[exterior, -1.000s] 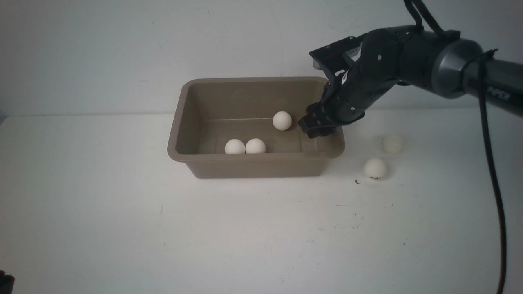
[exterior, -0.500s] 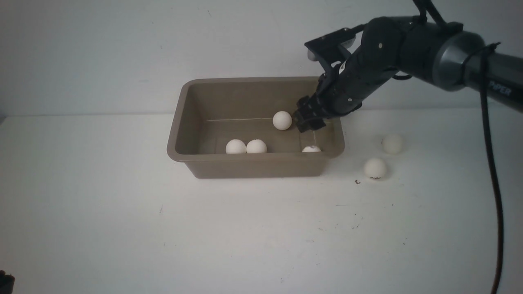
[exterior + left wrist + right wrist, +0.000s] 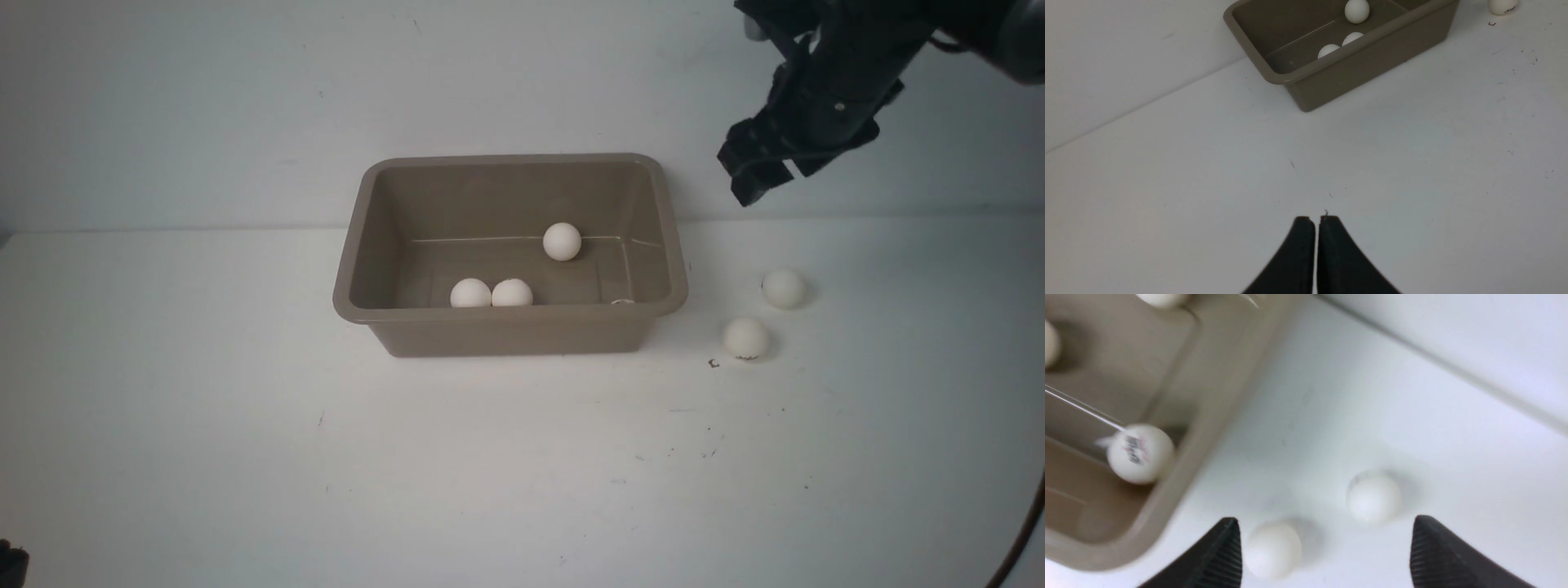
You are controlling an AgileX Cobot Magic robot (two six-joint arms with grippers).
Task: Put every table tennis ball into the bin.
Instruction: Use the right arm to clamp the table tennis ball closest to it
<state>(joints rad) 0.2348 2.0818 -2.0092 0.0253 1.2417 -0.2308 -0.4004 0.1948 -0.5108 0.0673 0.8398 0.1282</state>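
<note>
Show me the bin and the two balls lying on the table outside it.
bin (image 3: 506, 335), front view, front outer wall.
nearer ball (image 3: 745, 338), front view, its middle.
farther ball (image 3: 783, 288), front view, its middle.

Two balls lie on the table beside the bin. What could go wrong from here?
1. The nearer ball and the farther ball lie close together on the table; the open right gripper, coming down on one, could nudge the other away.
2. The bin holds a logo ball in its near right corner; a ball dropped there might bounce out.
</note>
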